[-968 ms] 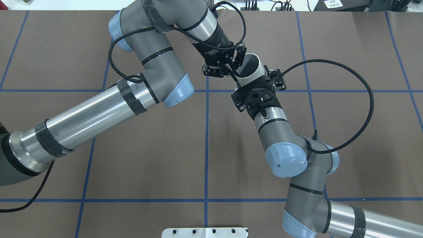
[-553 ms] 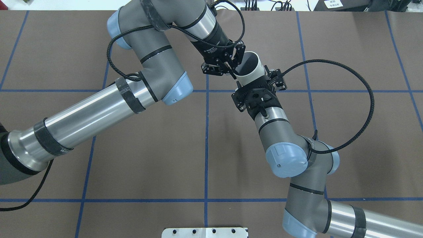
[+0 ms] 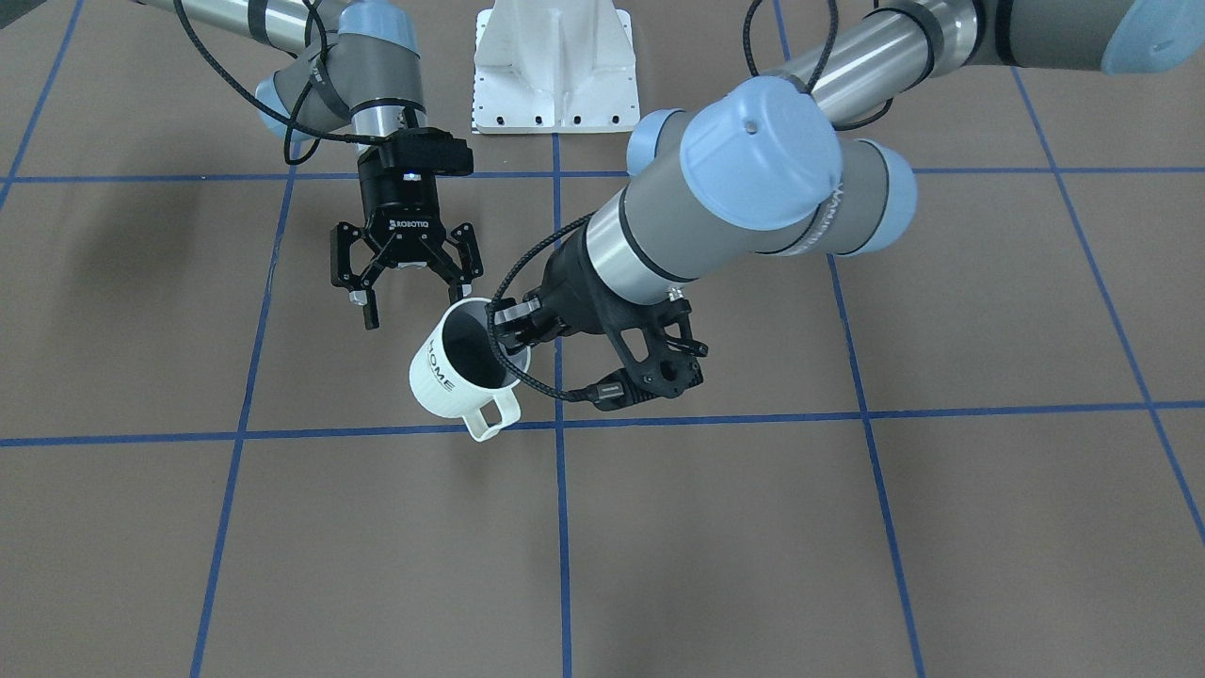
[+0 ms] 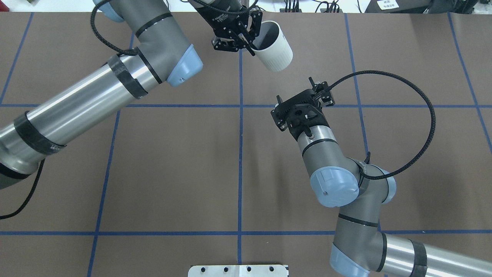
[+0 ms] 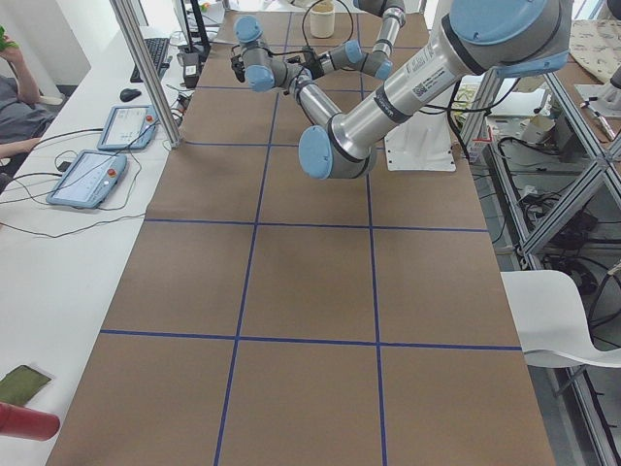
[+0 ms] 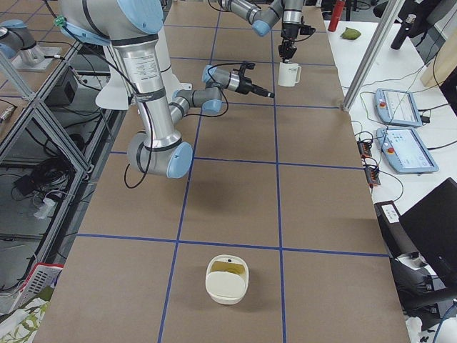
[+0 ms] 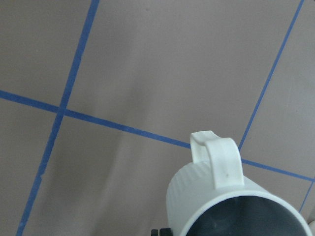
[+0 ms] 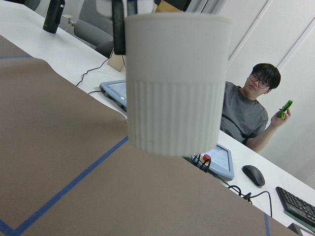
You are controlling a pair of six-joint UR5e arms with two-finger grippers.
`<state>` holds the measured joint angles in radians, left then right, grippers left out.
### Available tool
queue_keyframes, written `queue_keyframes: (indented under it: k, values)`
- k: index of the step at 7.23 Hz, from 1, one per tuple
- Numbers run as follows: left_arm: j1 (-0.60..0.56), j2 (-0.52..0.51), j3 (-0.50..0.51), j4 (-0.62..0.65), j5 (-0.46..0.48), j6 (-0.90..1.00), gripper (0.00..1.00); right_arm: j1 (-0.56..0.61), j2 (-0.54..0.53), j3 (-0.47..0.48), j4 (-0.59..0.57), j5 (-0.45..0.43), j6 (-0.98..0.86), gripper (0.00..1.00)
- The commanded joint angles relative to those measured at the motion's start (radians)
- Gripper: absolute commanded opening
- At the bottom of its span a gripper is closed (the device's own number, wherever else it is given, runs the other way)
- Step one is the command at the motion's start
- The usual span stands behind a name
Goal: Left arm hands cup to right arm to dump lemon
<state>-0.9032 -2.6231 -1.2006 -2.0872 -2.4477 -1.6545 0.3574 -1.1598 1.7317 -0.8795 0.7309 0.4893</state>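
Exterior front-facing view: the left gripper (image 3: 506, 331), a black two-finger one on the grey-and-silver arm entering from the upper right, pinches the rim of a cream-white ceramic mug (image 3: 441, 384) with a grey inside, black "HOME" lettering and a squarish loop handle, just left of centre. One finger sits inside the mouth and the other against the outer wall. The mug tilts, with its mouth toward the camera and its handle toward the lower edge. Up and left of it, the black right gripper (image 3: 411, 294) points down, fingers spread wide with nothing between them. In the overhead view the mug hangs at top centre, well apart from the right arm's wrist in mid-frame. The right wrist view shows its ribbed lower half and base clear of the brown table (image 3: 847, 527) with blue tape lines. The mug's inside looks dark, and what it holds cannot be told. At the bottom of the exterior right view a cream rounded container (image 6: 228, 280) sits on the table with something yellowish inside.
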Motion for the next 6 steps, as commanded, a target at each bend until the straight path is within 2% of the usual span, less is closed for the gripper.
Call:
queue_keyframes:
  k: [1,2,4,5,6]
  values:
    - [-0.093,0.04,0.009,0.006,-0.037,0.031,0.0,0.011,0.002,-0.001,-0.007,0.014,0.002,1.0]
    - [-0.135,0.091,0.007,0.009,-0.039,0.104,0.0,0.05,0.0,-0.001,-0.009,0.075,0.002,1.0]
    - [-0.254,0.141,0.007,0.051,-0.027,0.273,0.0,0.215,-0.014,-0.001,-0.119,0.285,0.002,1.0]
    - [-0.297,0.143,0.004,0.121,-0.004,0.401,0.0,0.298,-0.017,-0.006,-0.175,0.4,0.0,1.0]
    - [-0.33,0.143,0.0,0.227,0.083,0.562,0.0,0.416,-0.018,-0.021,-0.228,0.589,-0.014,1.0]
